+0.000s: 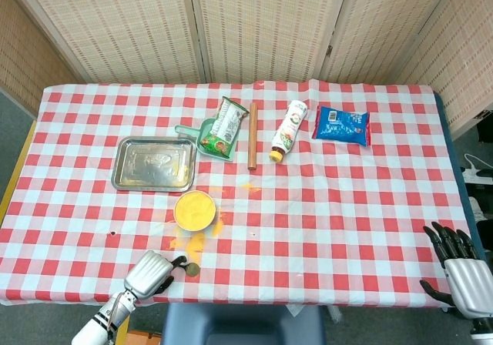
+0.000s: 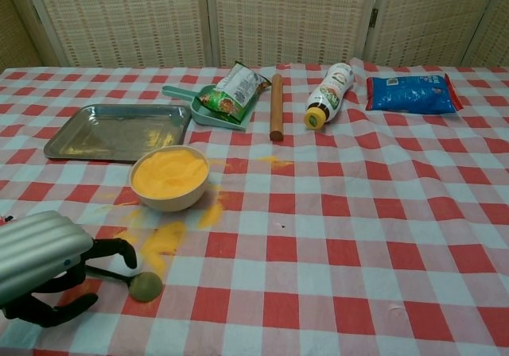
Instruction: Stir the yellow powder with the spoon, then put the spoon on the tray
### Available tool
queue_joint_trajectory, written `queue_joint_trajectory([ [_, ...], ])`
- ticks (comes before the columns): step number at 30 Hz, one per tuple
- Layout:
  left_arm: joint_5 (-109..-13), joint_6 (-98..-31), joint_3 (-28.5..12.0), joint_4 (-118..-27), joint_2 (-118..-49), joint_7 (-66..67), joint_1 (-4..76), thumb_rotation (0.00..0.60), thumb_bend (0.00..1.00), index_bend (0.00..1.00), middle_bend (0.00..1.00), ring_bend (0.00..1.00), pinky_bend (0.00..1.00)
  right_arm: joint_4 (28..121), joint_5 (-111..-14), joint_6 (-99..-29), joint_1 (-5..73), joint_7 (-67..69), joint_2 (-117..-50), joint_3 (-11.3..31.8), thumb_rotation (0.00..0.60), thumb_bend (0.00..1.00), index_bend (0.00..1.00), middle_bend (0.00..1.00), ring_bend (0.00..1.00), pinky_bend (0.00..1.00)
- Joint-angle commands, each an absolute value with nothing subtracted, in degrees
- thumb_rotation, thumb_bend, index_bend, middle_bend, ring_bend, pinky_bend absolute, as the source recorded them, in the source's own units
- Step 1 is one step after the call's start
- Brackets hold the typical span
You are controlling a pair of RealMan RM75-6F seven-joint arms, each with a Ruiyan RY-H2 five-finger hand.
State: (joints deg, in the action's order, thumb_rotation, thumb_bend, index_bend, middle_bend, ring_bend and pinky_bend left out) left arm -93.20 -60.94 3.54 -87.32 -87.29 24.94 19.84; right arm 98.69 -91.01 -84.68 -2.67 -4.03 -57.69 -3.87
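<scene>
The small dark metal spoon [image 2: 119, 276] lies on the checked surface [image 2: 334, 237], before the bowl of yellow powder [image 2: 169, 177], handle running left under the left hand [image 2: 48, 265], whose spread fingers hold nothing yet. The right hand [image 1: 466, 272] is kept well apart, fingers apart and empty.

A green dustpan [image 2: 208, 110] lies at the back of the checked tablecloth [image 2: 382, 213], with a snack bag [image 2: 232, 90] resting in it. Just to its right a wooden rolling pin [image 2: 276, 106] lies pointing front to back, then a bottle [image 2: 329, 94] with a yellow cap lies on its side, and a blue packet [image 2: 413, 93] lies flat further right. A woven screen [image 1: 262, 25] stands behind the table.
</scene>
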Motion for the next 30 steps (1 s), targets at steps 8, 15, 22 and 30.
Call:
queue_joint_trajectory([
  [8,-92.5,-62.1,3.3,-83.6,-90.1,25.3,20.7,0.600,0.46,0.41,1.00,1.00,1.00,98.7,-90.7,-84.8,-2.8,-3.9,-57.5,-3.7,0.600,0.12,0.00,0.00,0.00,0.00],
  [15,-92.0,-62.9,3.5,-82.8,-90.4,25.0,20.8,0.600,0.46,0.50,1.00,1.00,1.00,98.7,-90.4,-84.6,-2.7,-4.4,-57.7,-3.6,0.600,0.12,0.00,0.00,0.00,0.00],
  [22,-91.9,-64.2,3.7,-81.9,-90.7,24.0,20.7,0.600,0.46,0.58,1.00,1.00,1.00,98.8,-90.2,-84.5,-2.7,-4.9,-57.9,-3.6,0.600,0.12,0.00,0.00,0.00,0.00],
  [30,-93.7,-68.5,3.9,-81.7,-90.4,21.3,19.9,0.600,0.46,0.67,1.00,1.00,1.00,98.8,-90.3,-84.4,-2.7,-5.1,-58.0,-3.7,0.600,0.12,0.00,0.00,0.00,0.00],
])
